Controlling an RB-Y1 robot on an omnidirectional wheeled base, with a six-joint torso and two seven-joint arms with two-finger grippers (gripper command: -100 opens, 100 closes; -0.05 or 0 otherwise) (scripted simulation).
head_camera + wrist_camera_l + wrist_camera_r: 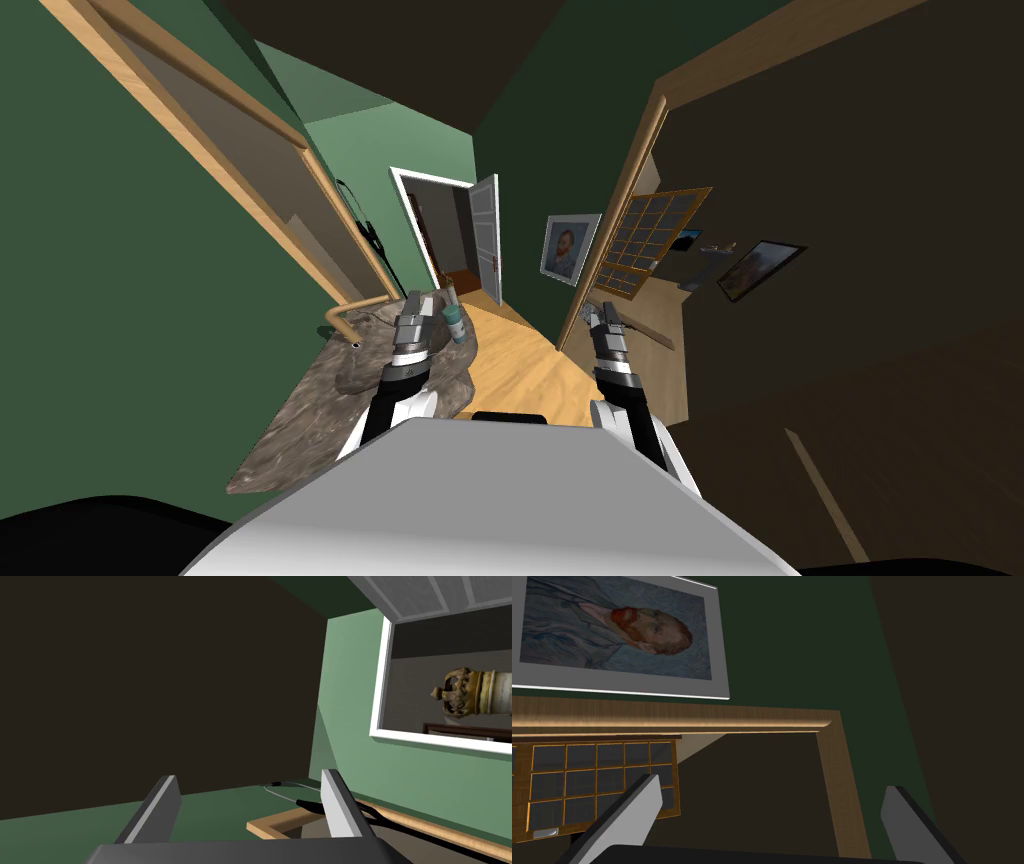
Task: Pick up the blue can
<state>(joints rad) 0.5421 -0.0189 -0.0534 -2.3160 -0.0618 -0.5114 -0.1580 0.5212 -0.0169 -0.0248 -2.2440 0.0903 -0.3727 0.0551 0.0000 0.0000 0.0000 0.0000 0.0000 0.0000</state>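
Observation:
The blue can (pixel 456 322), pale teal with a grey top, stands upright near the far end of a mottled grey-brown counter (pixel 300 420) on my left. My left gripper (pixel 413 306) hovers over that counter just left of the can, apart from it. In the left wrist view its fingers (pixel 161 808) stand wide apart with nothing between them, and the left gripper (pixel 247 791) faces a dark wall and a green wall. My right gripper (pixel 603 316) is raised over the wooden floor to the can's right. In the right wrist view the right gripper (pixel 772 801) is open and empty.
A tan curved pipe (pixel 340 316) rises at the counter's wall side. Wooden floor (pixel 515 360) runs ahead to an open white door (pixel 487 238). A framed portrait (pixel 565 250) hangs on the green wall, beside a wooden door frame (pixel 610 240) and a paned wooden door (pixel 650 240).

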